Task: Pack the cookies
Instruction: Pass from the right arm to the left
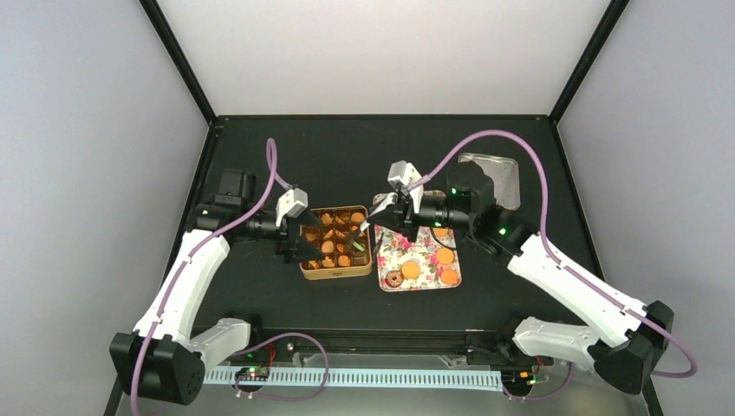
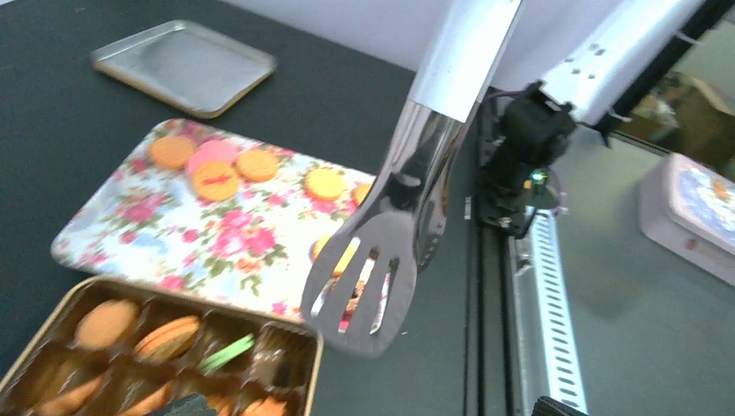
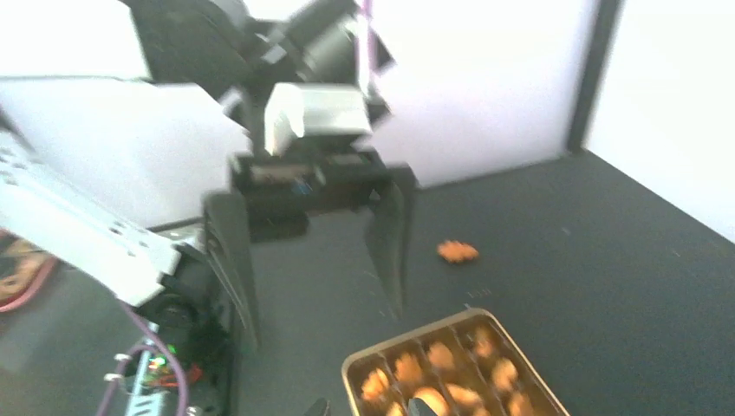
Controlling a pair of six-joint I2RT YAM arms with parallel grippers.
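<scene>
From above, the right gripper (image 1: 385,217) gripped tongs (image 1: 366,227) over the tin (image 1: 336,276) at mid-tabletop, its arm reaching in from the near right corner. The left gripper (image 1: 296,237), fingers wide, flanked the tin's left side.

Left wrist: cookies (image 2: 215,179) lay on the floral tray (image 2: 130,234), and a green cookie (image 2: 227,354) lay in the tin. Each one should be lowered squarely into a free cup.

Right wrist: a stray cookie (image 3: 457,251) lay on the tabletop.

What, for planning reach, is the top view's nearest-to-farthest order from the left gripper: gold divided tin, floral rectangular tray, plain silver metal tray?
1. Gold divided tin, at the left gripper.
2. Floral rectangular tray, right of the tin.
3. Plain silver metal tray, back right.
</scene>
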